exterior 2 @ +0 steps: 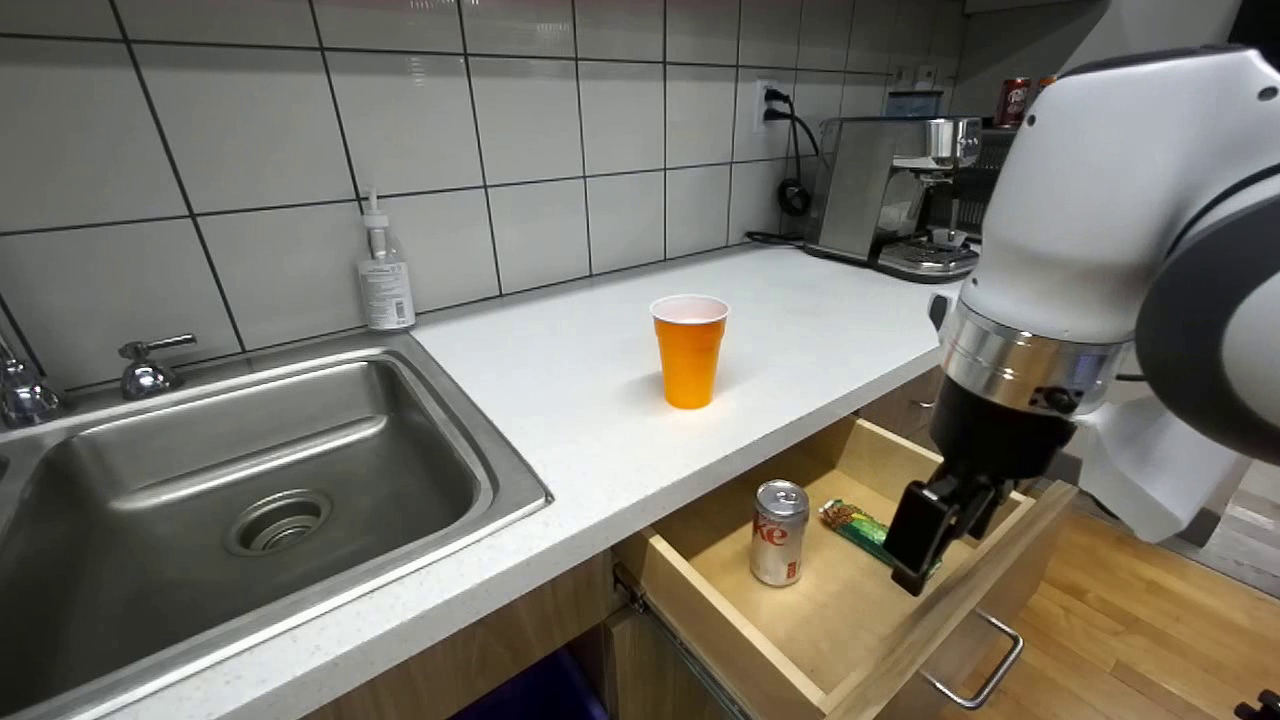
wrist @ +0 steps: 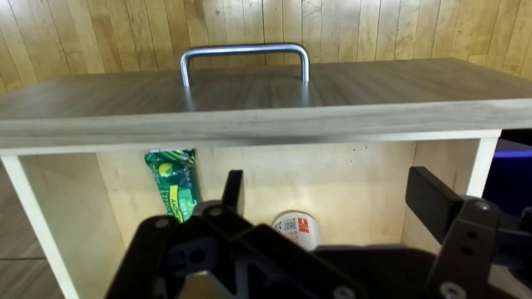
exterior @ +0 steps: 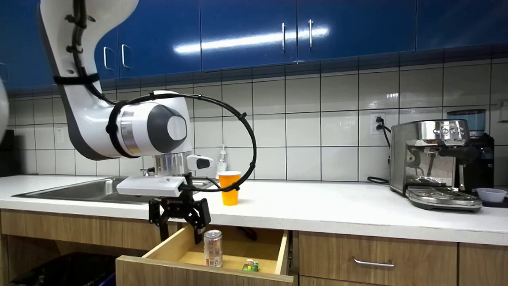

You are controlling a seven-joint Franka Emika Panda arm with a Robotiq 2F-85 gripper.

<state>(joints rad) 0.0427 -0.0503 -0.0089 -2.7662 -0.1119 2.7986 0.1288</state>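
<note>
Blue cabinets (exterior: 246, 24) lined a tiled wall (exterior: 339, 93) above a white counter (exterior: 309, 206), and a white arm (exterior: 95, 131) stood bent low in front of it. A steel sink (exterior 2: 200, 480) was set into the counter; just below the counter's front edge, a wooden drawer (exterior: 206, 278) stood pulled open. A steel coffee machine (exterior: 432, 159) sat farther along the wall, well apart from the sink.

The black gripper (exterior: 181, 237) hung over the drawer with its fingers (wrist: 432, 203) spread wide. Faint lettering marked its body, too blurred to read.

By the sink's corner stood a pump bottle (exterior 2: 388, 290), its white label printed with a barcode and text too small to make out. An orange cup (exterior 2: 690, 360), white inside, stood upright on the counter near the drawer.

A silver can (exterior 2: 780, 535) stood upright on the drawer floor, the red letters "ke" turned to the camera in an exterior view; the wrist view caught a QR code and a red patch on its label. The spread fingers stood apart from it. Beyond the coffee machine, a red can (exterior 2: 1012, 100) bore white lettering too small to read.

In the drawer near the silver can, a green-wrapped bar (wrist: 174, 185) lay flat, one end close to the drawer's front, its yellow stripe carrying blurred letters that appeared to read "CRUNCHY."
</note>
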